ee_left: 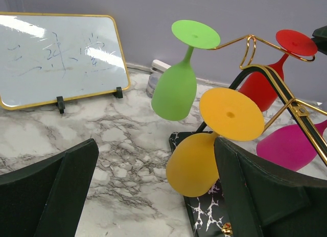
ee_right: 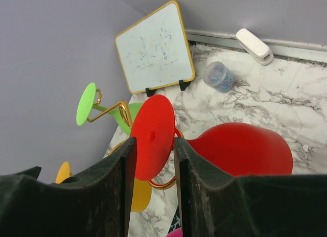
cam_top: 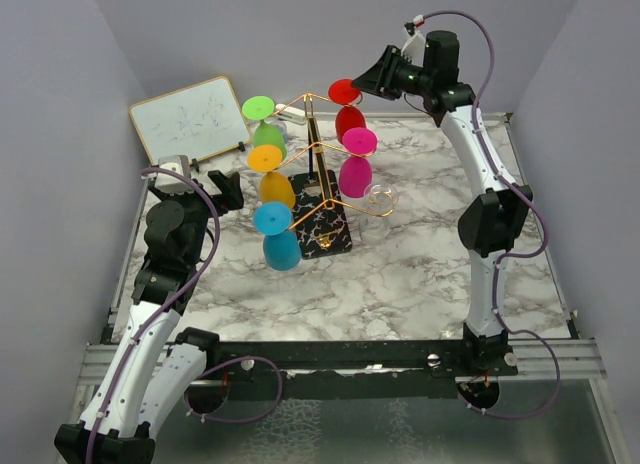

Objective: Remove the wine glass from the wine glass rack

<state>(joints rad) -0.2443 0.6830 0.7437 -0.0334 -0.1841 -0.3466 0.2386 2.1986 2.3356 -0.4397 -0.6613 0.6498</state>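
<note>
The wine glass rack point(cam_top: 316, 149) is a gold wire stand on a black veined base point(cam_top: 328, 232) at mid table. A red wine glass point(cam_top: 349, 121) hangs upside down from its top right arm, its foot point(ee_right: 153, 129) still in the gold hook point(ee_right: 168, 183). My right gripper point(cam_top: 364, 81) is up at that arm; in the right wrist view my right gripper point(ee_right: 153, 145) has its jaws part open on either side of the red foot, with the bowl point(ee_right: 240, 147) beyond. My left gripper point(cam_top: 232, 190) hangs wide open left of the rack, and in the left wrist view my left gripper point(ee_left: 156, 145) holds nothing.
Green point(cam_top: 258, 108), orange point(cam_top: 266, 159), blue point(cam_top: 273, 220) and magenta point(cam_top: 358, 142) glasses hang on other arms. A clear glass point(cam_top: 380, 196) hangs on the front right arm. A whiteboard point(cam_top: 190, 119) stands back left, with a stapler point(ee_right: 254, 44) and a small jar point(ee_right: 218, 75) by the back wall.
</note>
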